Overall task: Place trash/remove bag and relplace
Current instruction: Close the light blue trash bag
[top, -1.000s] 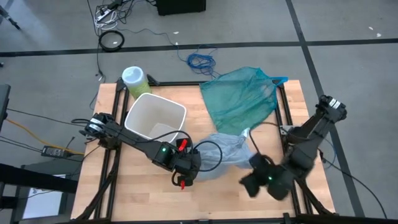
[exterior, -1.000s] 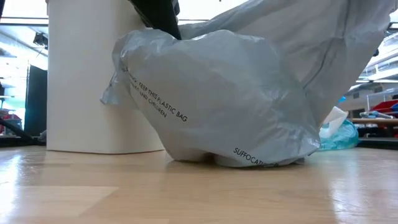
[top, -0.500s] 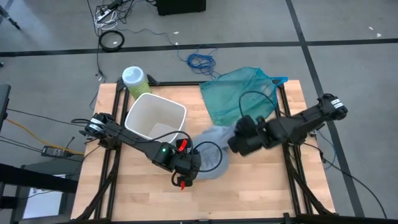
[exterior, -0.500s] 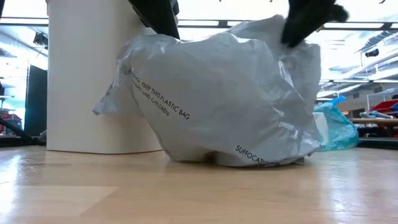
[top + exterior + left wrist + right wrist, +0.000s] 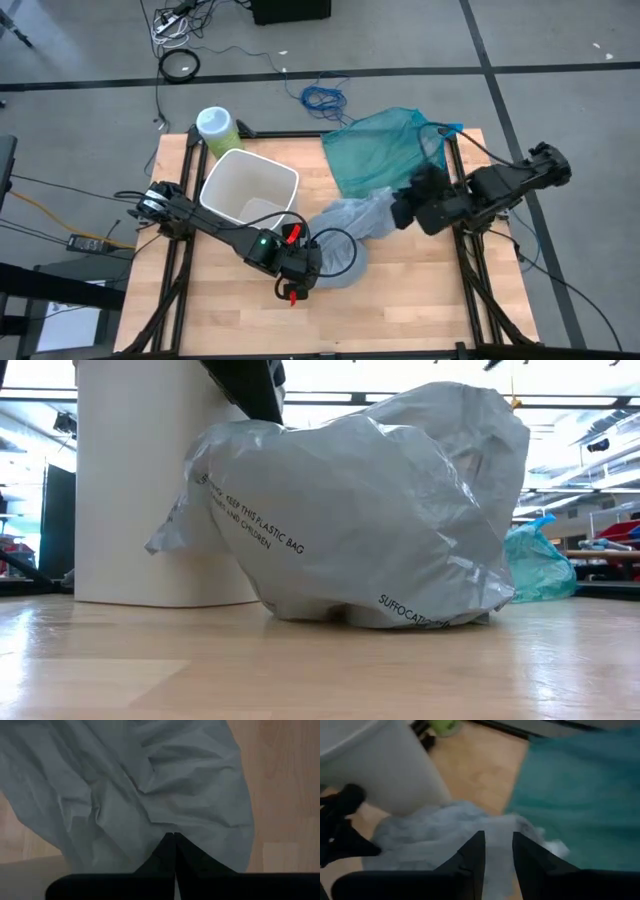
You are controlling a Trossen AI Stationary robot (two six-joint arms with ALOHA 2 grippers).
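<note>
Bag-removal step, I judge. Grey bag (image 5: 345, 235) lies slumped on the table (image 5: 420, 300) beside the white bin (image 5: 250, 188). My left claw (image 5: 174, 851) is clenched on its plastic. Right claw (image 5: 496, 851) hangs parted above the bag's far end, gripping nothing. Next: move the bag clear of the bin.

The bag (image 5: 350, 520) bears black print: "KEEP THIS PLASTIC BAG … AND CHILDREN" and "SUFFOCATION".

Surface (image 5: 420, 300) — bin (image 5: 250, 188) at rear left; bag (image 5: 345, 235) against its right side; second bag (image 5: 385, 150) at rear right; canister (image 5: 215, 128) behind the bin.
</note>
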